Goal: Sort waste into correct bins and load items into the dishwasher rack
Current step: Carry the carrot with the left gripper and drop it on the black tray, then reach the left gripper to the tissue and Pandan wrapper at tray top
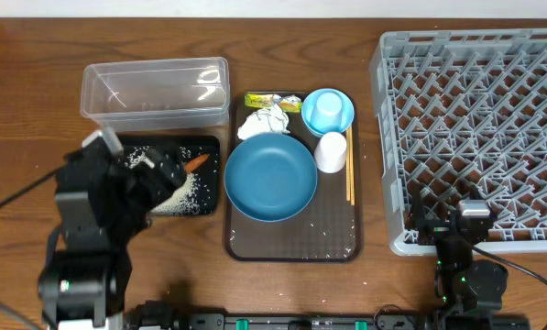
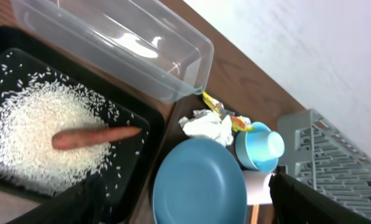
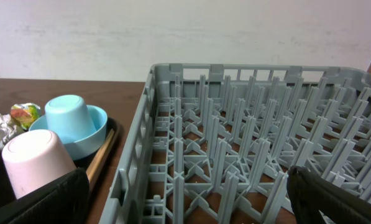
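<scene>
The black tray [image 1: 211,147] holds white rice [image 2: 30,134] and the orange carrot [image 2: 92,137]. The clear tub [image 1: 154,87] stands behind it, with nothing seen in it. My left gripper [image 1: 160,179] hovers over the black tray, open and empty [image 2: 185,208]. On the brown serving tray [image 1: 291,243] sit the large blue bowl [image 1: 270,176], the light-blue cup [image 1: 326,110], the white cup [image 1: 331,151], the chopsticks [image 1: 350,174], the crumpled tissue [image 1: 267,120] and the wrapper [image 1: 273,99]. My right gripper [image 1: 444,225] is open and empty at the front left corner of the grey rack [image 1: 475,110].
A few rice grains lie scattered on the brown tray's front part [image 1: 333,247]. The light-blue cup lies in a shallow light-blue dish [image 3: 101,127]. The rack's pegs [image 3: 247,143] fill the right wrist view. Bare wooden table [image 1: 35,110] lies left of the bins.
</scene>
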Controlling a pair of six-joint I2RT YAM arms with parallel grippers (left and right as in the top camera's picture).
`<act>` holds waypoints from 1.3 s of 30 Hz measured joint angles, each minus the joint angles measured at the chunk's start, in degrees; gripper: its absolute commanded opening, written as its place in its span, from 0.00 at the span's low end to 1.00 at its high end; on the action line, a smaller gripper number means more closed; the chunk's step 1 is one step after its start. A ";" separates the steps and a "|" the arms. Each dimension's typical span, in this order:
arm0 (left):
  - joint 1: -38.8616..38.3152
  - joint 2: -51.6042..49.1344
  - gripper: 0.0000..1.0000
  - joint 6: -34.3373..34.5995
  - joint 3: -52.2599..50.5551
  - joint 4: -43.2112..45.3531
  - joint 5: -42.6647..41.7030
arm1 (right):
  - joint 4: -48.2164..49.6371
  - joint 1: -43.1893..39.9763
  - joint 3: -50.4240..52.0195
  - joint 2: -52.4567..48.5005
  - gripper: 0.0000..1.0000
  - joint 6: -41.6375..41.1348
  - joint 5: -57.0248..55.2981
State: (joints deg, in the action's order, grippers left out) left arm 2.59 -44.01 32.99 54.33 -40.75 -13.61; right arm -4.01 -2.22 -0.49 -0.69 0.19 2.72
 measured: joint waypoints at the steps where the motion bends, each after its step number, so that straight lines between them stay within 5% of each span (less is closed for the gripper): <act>1: 0.00 0.85 0.88 0.00 0.00 -0.94 -0.02 | 0.00 0.00 0.00 0.00 0.99 0.00 0.02; 12: -0.24 0.00 0.87 -5.46 0.00 -3.82 -13.00 | 0.00 0.00 0.00 0.00 0.99 0.00 0.00; 18: -7.96 -5.99 0.87 -10.64 0.33 -4.90 -18.16 | 0.02 0.00 0.00 0.00 0.99 0.00 0.02; 27: -26.80 -29.00 0.92 -12.94 16.72 -14.73 -5.57 | 0.00 0.00 0.00 0.00 0.99 0.00 0.02; 39: -28.74 -44.02 0.85 -17.31 24.28 0.00 2.64 | 0.00 0.00 0.00 0.00 0.99 0.00 0.02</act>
State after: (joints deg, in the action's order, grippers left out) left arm -26.15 -88.03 15.68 78.61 -40.75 -10.96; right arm -4.01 -2.22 -0.49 -0.69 0.19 2.74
